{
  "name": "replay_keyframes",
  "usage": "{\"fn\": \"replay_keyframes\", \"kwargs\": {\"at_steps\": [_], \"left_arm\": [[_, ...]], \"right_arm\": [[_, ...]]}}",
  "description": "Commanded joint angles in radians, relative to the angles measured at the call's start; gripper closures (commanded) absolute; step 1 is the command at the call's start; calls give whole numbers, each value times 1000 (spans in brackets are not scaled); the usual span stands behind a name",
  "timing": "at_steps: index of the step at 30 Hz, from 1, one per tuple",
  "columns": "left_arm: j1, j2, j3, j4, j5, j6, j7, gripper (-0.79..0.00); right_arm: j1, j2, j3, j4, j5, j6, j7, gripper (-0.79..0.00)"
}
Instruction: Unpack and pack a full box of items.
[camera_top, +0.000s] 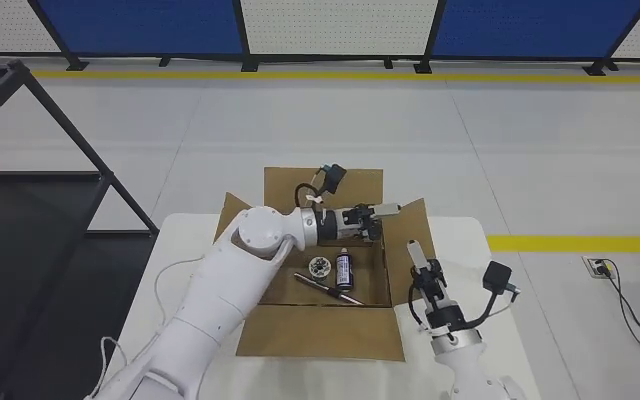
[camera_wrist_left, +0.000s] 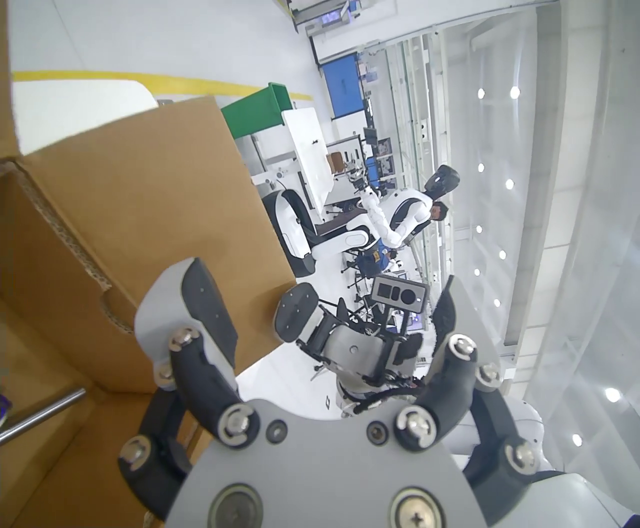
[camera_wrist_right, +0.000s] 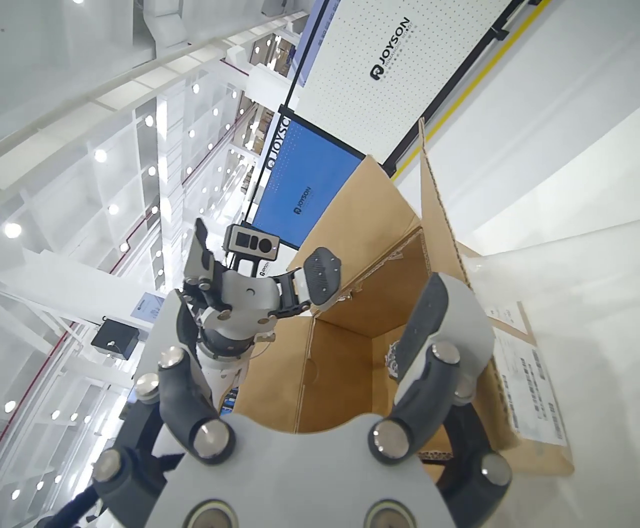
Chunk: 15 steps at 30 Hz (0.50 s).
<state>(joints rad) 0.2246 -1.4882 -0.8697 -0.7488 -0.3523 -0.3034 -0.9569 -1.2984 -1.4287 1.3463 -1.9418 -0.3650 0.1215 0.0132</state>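
The cardboard box sits on the white bench with all its flaps folded open. The left tool hangs over the box's right-hand side with its fingers spread apart and nothing between them. One pad is just beside the upright side flap. Facing it from the outer side of that flap is the right tool, also spread wide and empty.

Below and behind the left tool, on the box floor, lie three items. These are a small dark bottle, a round black-and-white part touching or nearly touching it, and a slim metal rod lying slantwise a little nearer the robot. From the right tool they are across the flap and lower, inside the box.

As far as I can judge, the unpacking is at an early point or stalled. The contents are in the box, no item lies out on the bench, and neither tool carries anything. Lifting out the three items appears to remain, and the whole repacking after that. The flaps are also not yet closed.
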Motion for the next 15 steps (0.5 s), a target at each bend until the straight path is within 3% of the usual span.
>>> {"fn": "replay_keyframes", "kwargs": {"at_steps": [1, 6, 11, 15], "left_arm": [[31, 28, -48, -50, 32, 1, -9, -785], [152, 104, -181, -208, 157, 32, -4, -785], [347, 177, -360, -438, 249, 110, -2, -785], [492, 214, -486, -609, 273, 171, 8, -785]], "right_arm": [[9, -1, -8, 10, -7, 4, 6, -785], [26, -3, -22, 24, -10, 16, 0, -785], [30, -5, -27, 22, -6, 20, 2, -785], [35, -5, -30, 21, -8, 24, 4, -785]]}}
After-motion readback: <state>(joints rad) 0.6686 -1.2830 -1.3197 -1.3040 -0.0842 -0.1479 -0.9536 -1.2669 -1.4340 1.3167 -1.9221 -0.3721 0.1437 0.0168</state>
